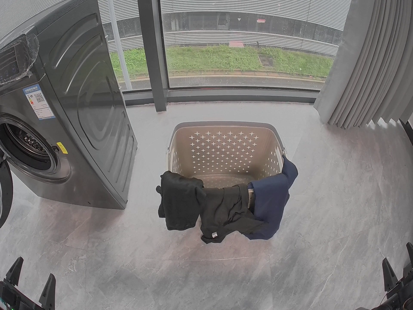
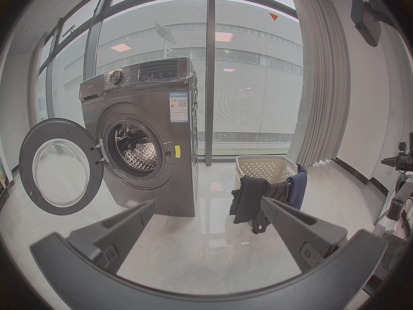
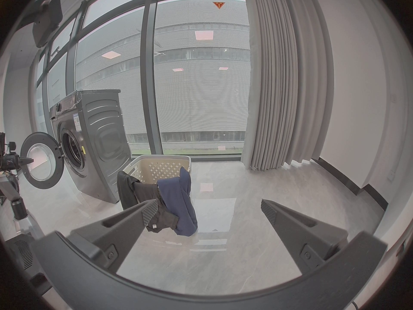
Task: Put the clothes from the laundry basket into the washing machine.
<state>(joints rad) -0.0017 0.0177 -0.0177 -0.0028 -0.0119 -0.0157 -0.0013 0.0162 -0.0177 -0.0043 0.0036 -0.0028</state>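
Observation:
A beige laundry basket (image 1: 223, 147) stands on the floor in the middle of the head view. Over its near rim hang two black garments (image 1: 180, 199) (image 1: 226, 212) and a navy garment (image 1: 271, 205). The grey washing machine (image 1: 81, 100) stands at the left, its round door (image 2: 60, 166) swung open and the drum (image 2: 135, 149) exposed. My left gripper (image 2: 208, 209) is open and empty, low at the near left, well short of the basket (image 2: 264, 168). My right gripper (image 3: 208, 209) is open and empty at the near right, facing the basket (image 3: 157, 168) from a distance.
A floor-to-ceiling window with a grey post (image 1: 150, 44) runs behind the basket. Grey curtains (image 1: 370, 52) hang at the back right. Bare tiled floor (image 1: 301, 259) lies between the grippers and the basket.

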